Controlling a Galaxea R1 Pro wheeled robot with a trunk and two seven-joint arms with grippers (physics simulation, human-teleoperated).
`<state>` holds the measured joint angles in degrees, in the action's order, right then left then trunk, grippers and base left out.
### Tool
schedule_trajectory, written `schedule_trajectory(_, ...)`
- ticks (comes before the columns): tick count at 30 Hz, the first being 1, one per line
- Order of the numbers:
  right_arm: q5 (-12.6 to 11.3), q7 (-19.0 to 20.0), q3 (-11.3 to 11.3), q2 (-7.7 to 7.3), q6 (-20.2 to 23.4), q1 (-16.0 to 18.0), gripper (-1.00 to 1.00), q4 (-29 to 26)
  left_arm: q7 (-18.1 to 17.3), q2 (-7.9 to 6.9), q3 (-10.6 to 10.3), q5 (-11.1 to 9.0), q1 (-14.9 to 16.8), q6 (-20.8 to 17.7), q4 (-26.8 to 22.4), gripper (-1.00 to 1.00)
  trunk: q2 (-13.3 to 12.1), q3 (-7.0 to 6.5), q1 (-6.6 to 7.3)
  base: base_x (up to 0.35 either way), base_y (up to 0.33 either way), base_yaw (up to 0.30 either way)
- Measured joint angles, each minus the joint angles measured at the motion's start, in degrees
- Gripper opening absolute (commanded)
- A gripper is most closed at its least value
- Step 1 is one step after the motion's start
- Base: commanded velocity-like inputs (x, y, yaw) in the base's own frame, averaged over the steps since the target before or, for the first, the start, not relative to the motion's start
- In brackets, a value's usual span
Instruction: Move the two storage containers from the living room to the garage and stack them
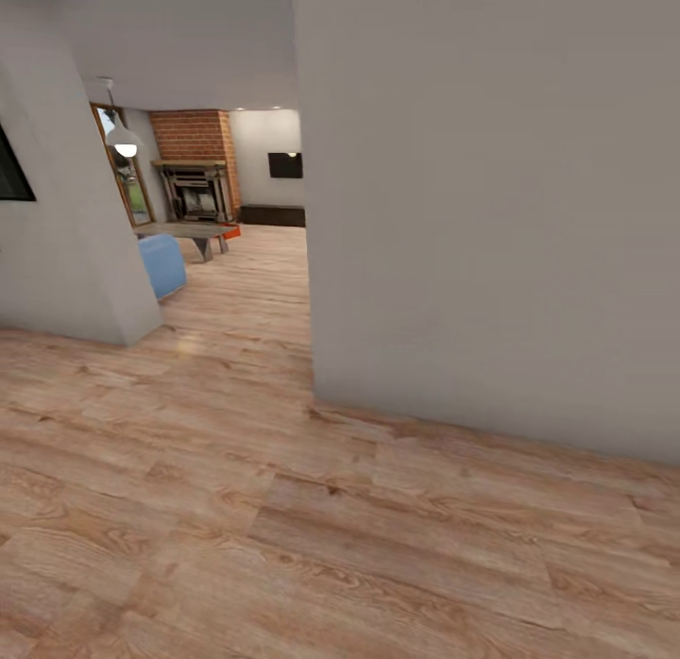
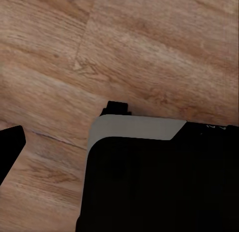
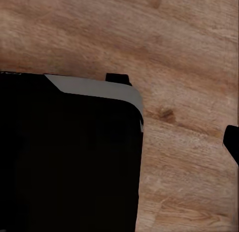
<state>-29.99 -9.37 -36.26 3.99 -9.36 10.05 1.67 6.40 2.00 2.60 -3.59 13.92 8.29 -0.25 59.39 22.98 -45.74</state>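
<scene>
Both wrists point down at the wood-plank floor (image 1: 283, 508); gripper states unclear.

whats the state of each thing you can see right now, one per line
storage container: small orange-red bit showing by the low table, on the wood floor, not picked up
pendant lamp: lit
fireplace: no fire visible
wall tv: dark, off
blue sofa: partly hidden by the wall corner
low table: upright
</scene>
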Motion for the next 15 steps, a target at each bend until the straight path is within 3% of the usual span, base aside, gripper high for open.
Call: schedule_trajectory(15,0.0,0.0,0.0,0.0,-0.03,0.0,1.0,0.0,0.0,0.0,0.0,0.0,0.0,0.0,0.0,1.0,0.0,0.0,0.0,0.323,0.0,0.268)
